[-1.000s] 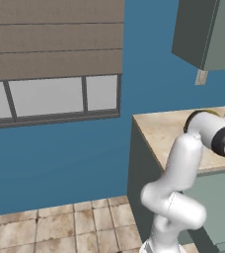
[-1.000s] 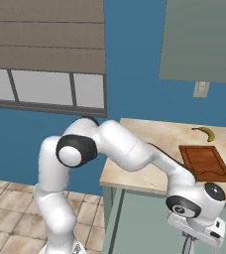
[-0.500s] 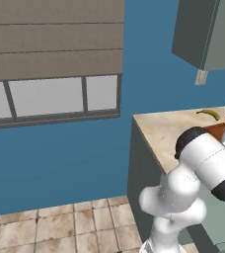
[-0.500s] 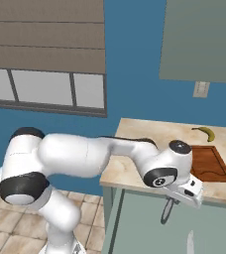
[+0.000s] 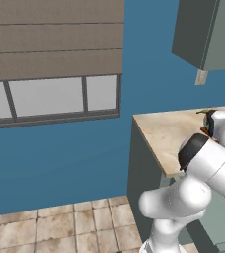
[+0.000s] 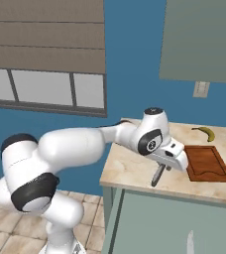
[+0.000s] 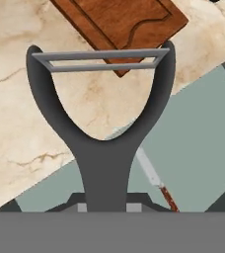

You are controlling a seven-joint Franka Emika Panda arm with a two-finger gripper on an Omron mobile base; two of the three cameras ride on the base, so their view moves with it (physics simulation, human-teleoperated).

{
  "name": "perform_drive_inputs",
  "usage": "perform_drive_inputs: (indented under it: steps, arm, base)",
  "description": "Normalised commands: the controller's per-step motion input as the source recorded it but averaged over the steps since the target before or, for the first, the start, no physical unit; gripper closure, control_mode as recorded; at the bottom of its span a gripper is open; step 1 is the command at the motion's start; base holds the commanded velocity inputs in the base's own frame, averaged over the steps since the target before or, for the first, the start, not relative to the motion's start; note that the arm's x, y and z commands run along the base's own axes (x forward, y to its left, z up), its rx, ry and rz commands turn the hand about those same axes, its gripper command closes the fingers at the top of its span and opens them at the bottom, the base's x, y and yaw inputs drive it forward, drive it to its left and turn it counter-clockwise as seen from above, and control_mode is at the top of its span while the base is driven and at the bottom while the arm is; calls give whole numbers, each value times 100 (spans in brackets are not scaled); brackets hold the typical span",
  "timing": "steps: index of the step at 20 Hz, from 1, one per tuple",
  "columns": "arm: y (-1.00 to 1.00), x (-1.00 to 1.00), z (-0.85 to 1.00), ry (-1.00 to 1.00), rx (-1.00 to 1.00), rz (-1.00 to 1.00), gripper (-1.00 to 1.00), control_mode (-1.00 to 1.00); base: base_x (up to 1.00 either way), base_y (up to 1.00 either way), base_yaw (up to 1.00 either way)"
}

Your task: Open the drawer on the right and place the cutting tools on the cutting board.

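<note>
Showing one table (image 6: 135, 168), its far end carrying one cutting board (image 6: 206, 162) and one banana (image 6: 204, 131) beyond it. The claw (image 6: 157, 174), clenched on one dark Y-shaped peeler (image 7: 102, 128), holds it above the table just short of the board, presumably for delivery there.

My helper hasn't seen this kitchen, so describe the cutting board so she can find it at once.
Find the beige marbled counter under the grey wall cabinet. The board lies flat near its right end, just in front of the banana. It is the only reddish-brown wooden rectangle there, with a darker grooved border.
</note>
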Motion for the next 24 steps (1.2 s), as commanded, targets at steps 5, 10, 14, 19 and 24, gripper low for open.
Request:
perform_drive_inputs:
  steps: [5, 10, 14, 19, 24]
  arm:
    - [-11, 87, 0, 0, -3, -14, 100, -100]
    - [-42, 50, 0, 0, 0, -12, 100, -100]
    - [-53, 20, 0, -1, 0, -9, 100, -100]
    - [-50, 13, -1, 0, 0, -8, 100, -100]
    - [-15, 0, -4, 0, 0, -3, 100, -100]
  base:
    - [0, 0, 0]
    - [0, 0, 0]
    - [0, 0, 0]
    - [0, 0, 0]
    - [0, 0, 0]
